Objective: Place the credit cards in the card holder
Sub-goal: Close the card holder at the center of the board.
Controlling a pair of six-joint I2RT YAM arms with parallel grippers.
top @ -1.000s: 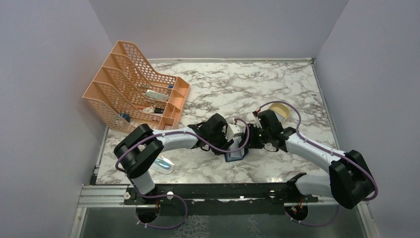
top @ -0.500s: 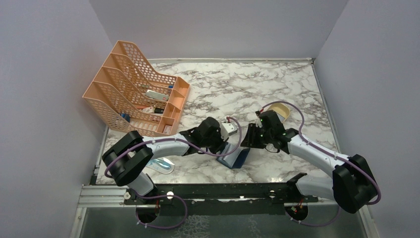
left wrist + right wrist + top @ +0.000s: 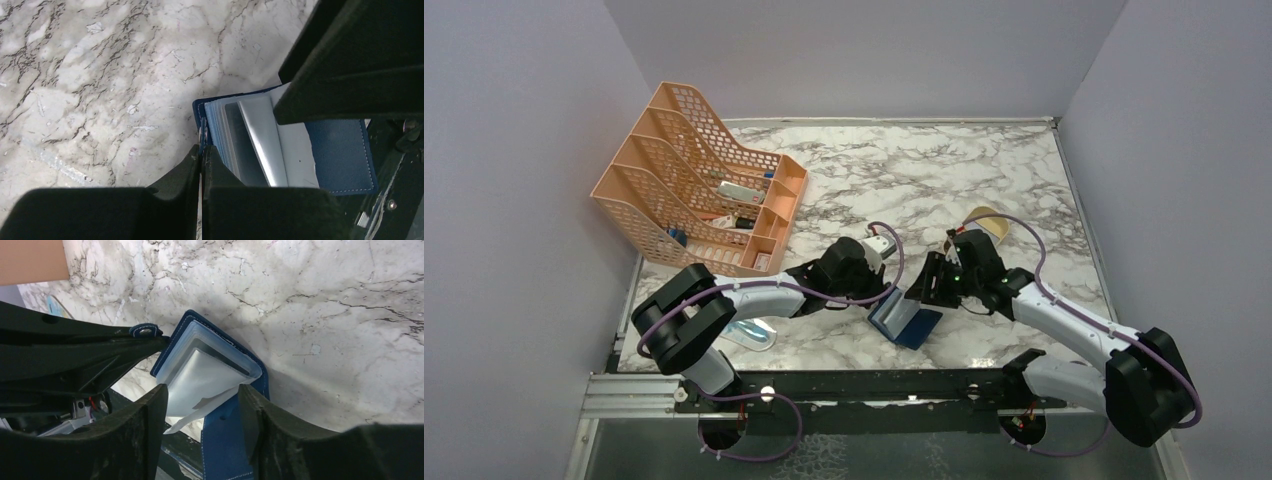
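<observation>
The navy card holder (image 3: 906,320) lies open on the marble near the front edge, its clear inner sleeves (image 3: 210,371) fanned out. My left gripper (image 3: 202,150) is shut on the edge of its left flap (image 3: 200,117), near the snap tab (image 3: 145,331). My right gripper (image 3: 202,415) is open just above the holder, its fingers (image 3: 150,435) either side of the sleeves and the right flap (image 3: 230,440). A grey sheet (image 3: 240,142) shows inside the sleeves. No loose credit card is in view.
An orange mesh file rack (image 3: 694,190) stands at the back left. A tan oval tray (image 3: 986,216) lies behind the right arm, partly hidden. A blue-patterned packet (image 3: 749,333) lies by the left arm's base. The black rail (image 3: 874,385) runs along the front edge.
The card holder has spread open. My left gripper has taken hold of its flap. My right gripper has moved down and right.
</observation>
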